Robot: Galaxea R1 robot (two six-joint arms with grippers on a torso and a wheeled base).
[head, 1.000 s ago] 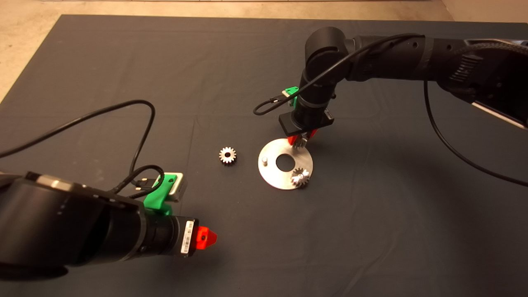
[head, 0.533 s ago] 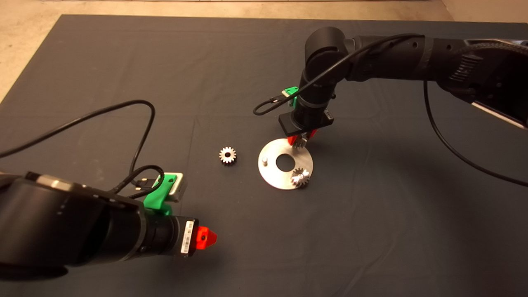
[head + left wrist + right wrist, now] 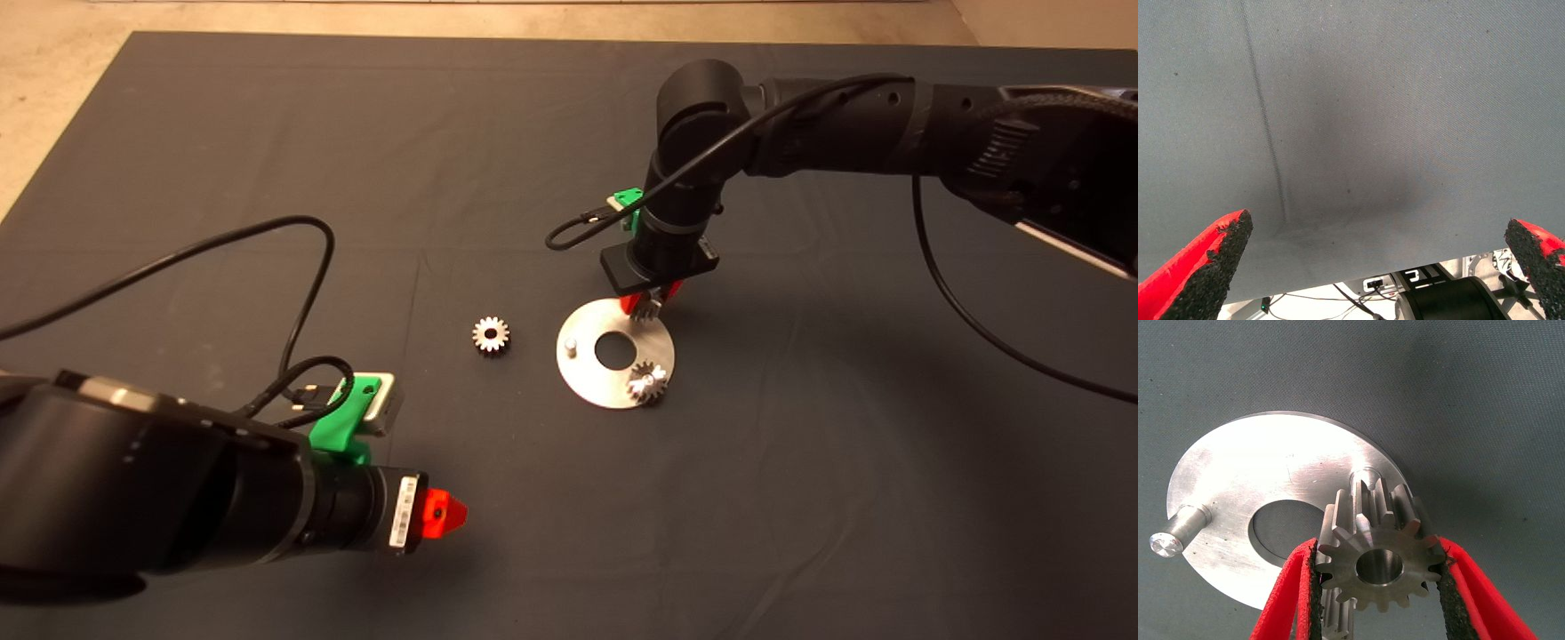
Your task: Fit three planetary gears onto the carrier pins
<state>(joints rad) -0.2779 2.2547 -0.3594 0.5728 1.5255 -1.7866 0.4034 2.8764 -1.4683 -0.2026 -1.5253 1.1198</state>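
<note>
Covering the desk, the dark mat (image 3: pixel 267 133) fills most of what we see from above. Our right arm (image 3: pixel 889 133) reaches in from the right edge and points its gripper (image 3: pixel 652 300) down over the far rim of the steel disc (image 3: pixel 597 384). Our left gripper (image 3: pixel 442 514) sits parked at the lower left, well apart from the disc; in its wrist view the jaws stand wide apart over bare mat. On the disc we see one bare carrier pin (image 3: pixel 571 346) and, on the near side, a seated gear (image 3: pixel 648 382). A loose gear (image 3: pixel 490 335) lies on the mat just left of the disc. Our right jaws are clamped on a third gear (image 3: pixel 1379 557), held just beside another pin (image 3: pixel 1365 479).
</note>
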